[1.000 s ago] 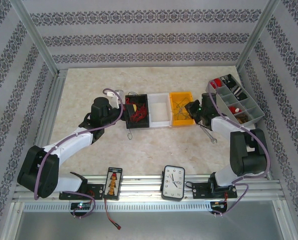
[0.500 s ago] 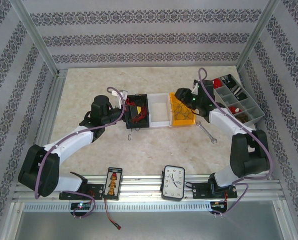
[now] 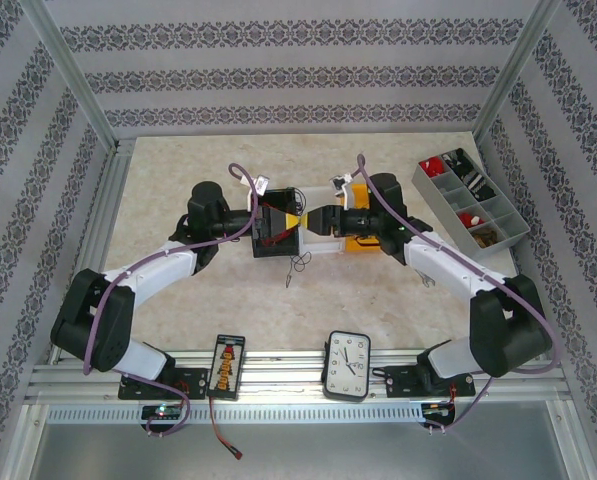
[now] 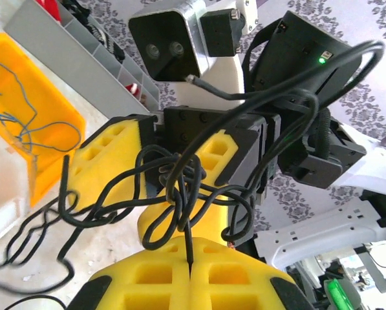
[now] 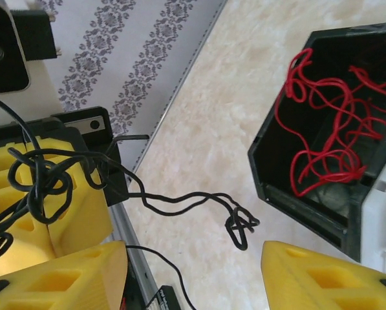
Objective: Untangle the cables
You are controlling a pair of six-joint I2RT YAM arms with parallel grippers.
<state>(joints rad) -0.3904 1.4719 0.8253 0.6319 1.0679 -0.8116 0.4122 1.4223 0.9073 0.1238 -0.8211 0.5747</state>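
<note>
Above the bins at mid-surface [image 3: 178, 170], top view: both grippers meet almost tip to tip.

- Left gripper [image 4: 189, 266]: clamped tight, yellow pads [image 4: 147, 278] pressed together, one strand of the black cables [image 4: 180, 194] pinched at the seam. The tangle of loops sits just beyond its tips.
- Right gripper [image 5: 193, 271]: jaws apart, a thin black strand between the two yellow pads in its own wrist view. From the left wrist view, the black loops hang in front of its fingers; cannot tell whether they touch.
- One black strand trails from the tangle, ends in a small knot and hangs over bare surface just in front of the bins.
- Red cables [image 5: 322, 135]: loose heap inside the black bin [image 5: 270, 161], apart from the black bunch.
- Blue cables [image 4: 18, 123]: lying in the yellow bin [image 4: 63, 110].
- Grey divided tray [image 3: 498, 235]: right rear of surface, well apart from both grippers.
</note>
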